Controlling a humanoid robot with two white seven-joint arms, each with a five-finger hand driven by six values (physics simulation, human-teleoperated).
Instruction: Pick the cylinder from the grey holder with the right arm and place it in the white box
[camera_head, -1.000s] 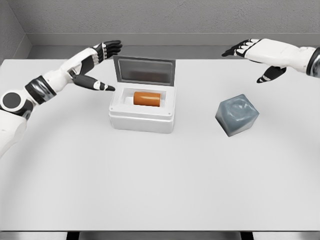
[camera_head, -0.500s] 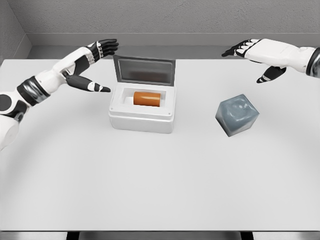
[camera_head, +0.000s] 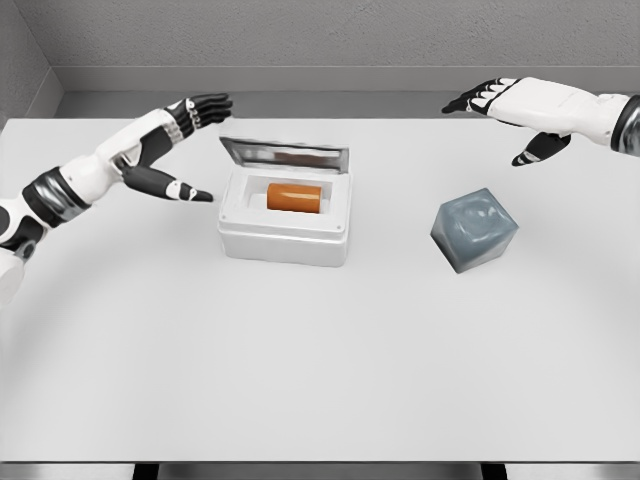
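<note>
With the orange cylinder (camera_head: 293, 197) lying crosswise inside the white box (camera_head: 285, 240) at centre frame, the left hand (camera_head: 165, 150), fingers spread, hovers just beside its half-lowered lid (camera_head: 285, 155); the right hand (camera_head: 510, 105), also spread and empty, hangs well apart beyond the grey holder (camera_head: 474, 230).

An orange cylinder (camera_head: 293, 197) lies on its side in the hollow of a white box (camera_head: 285, 218), whose grey-lined lid (camera_head: 284, 154) stands raised at the back. Well to the right sits a tilted grey holder (camera_head: 474, 229), a rounded cube.
</note>
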